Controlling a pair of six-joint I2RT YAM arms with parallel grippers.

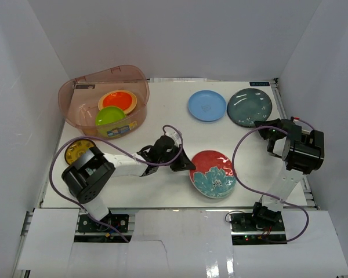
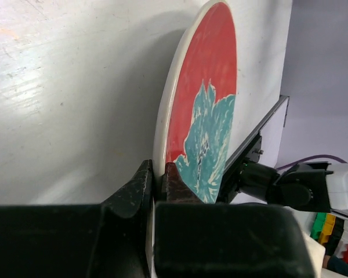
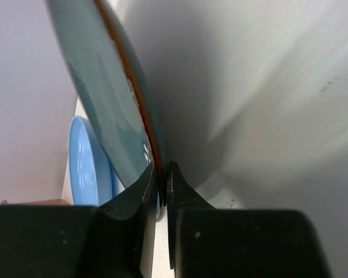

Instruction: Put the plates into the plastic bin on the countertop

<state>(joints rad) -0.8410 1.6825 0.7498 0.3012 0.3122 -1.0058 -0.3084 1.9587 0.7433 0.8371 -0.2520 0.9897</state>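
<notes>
Both tools clamped on plate rims.
Left tool (image 1: 182, 165): floral plate (image 1: 213, 174) near the counter's (image 1: 162, 110) front edge; right tool (image 1: 261, 124): dark teal plate (image 1: 249, 106), far right corner.

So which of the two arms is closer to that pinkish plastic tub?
Left: the left gripper, pinching the red floral plate, is front-right of the plastic bin; the right gripper, pinching the dark teal plate, is across at the right edge.
</notes>
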